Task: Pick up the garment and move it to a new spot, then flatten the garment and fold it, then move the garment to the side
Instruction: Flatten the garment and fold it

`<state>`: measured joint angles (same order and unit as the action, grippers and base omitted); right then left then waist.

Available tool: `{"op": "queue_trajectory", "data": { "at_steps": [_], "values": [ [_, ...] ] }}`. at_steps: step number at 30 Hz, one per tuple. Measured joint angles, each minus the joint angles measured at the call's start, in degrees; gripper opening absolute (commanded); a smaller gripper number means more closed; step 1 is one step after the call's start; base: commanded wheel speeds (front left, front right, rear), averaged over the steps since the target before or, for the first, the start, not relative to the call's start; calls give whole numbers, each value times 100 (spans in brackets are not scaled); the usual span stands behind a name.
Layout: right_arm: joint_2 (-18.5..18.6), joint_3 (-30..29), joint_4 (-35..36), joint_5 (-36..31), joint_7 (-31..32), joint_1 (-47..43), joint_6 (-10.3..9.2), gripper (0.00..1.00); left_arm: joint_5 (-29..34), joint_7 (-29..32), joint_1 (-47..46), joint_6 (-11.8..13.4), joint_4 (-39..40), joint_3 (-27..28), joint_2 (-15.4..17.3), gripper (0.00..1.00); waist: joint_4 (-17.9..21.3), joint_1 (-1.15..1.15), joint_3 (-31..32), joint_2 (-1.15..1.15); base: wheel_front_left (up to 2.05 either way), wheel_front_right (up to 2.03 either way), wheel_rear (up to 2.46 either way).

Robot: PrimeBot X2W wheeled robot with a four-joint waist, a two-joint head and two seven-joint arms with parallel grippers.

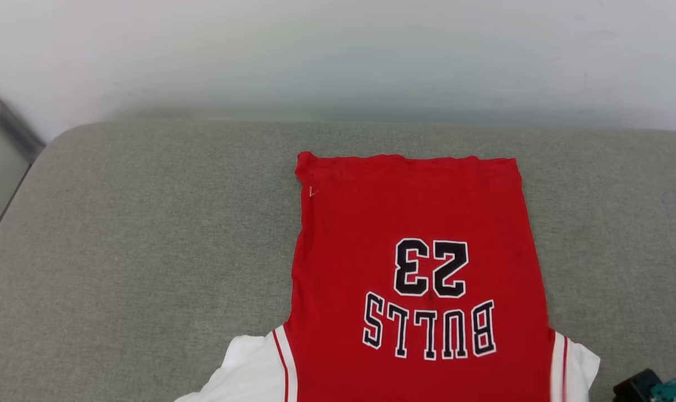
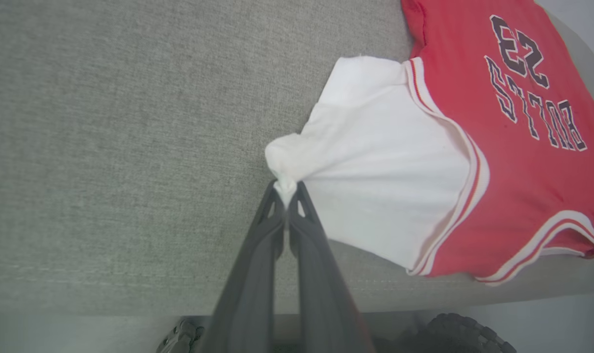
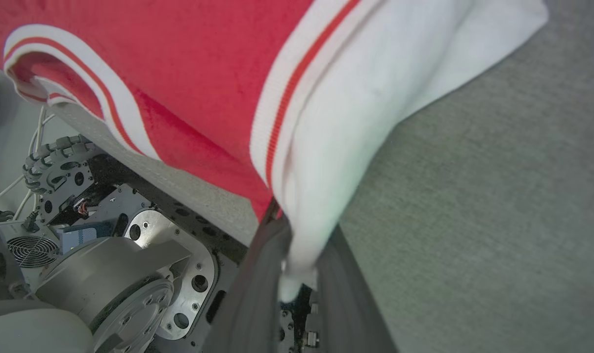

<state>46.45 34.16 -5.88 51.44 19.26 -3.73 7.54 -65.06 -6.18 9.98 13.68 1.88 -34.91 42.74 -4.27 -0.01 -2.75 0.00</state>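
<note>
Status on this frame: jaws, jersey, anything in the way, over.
Jaws shut both sides: left gripper and right gripper each pinch a white sleeve of the garment. Garment body flat on grey cushion, lettering up. No obstruction seen.

Garment (image 1: 416, 212) red, white sleeves, red-white striped trim, black white-outlined lettering; cushion (image 1: 148, 223) grey-green, seemingly flecked.

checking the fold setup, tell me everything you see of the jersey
The garment is a red fabric jersey with white sleeves, striped trim, black BULLS 23 lettering. It lies flat, print up, on the grey cushion, collar end at the near edge. The left fingers pinch one sleeve's tip; the right fingers clamp the other.
</note>
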Motion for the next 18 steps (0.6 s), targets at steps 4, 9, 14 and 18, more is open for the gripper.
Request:
{"op": "queue_trajectory", "data": {
  "at_steps": [4, 9, 14, 18],
  "values": [
    [-149, -583, 190, -232, 180, -105, -3, 100, 109, 21, -153, -1, -3, -26, -8, 0, 2, 0, -40, 0, 0, 0, 0],
    [-170, -1538, 567, -580, 293, -26, -4, 100, 240, 3, -356, -3, 64, -45, -40, 0, 36, 1, -133, 0, 0, 0, 0],
    [-103, -2557, 1055, -901, 363, 584, -4, 100, 415, -34, -630, -4, 205, -43, -52, 0, 16, 1, -325, 0, 0, 0, 0],
    [-31, -3044, 1351, -993, 722, 1493, -4, 100, 600, -37, -905, -5, 348, -78, -93, 0, -64, 2, -569, 0, 0, 0, 0]
  ]
}}
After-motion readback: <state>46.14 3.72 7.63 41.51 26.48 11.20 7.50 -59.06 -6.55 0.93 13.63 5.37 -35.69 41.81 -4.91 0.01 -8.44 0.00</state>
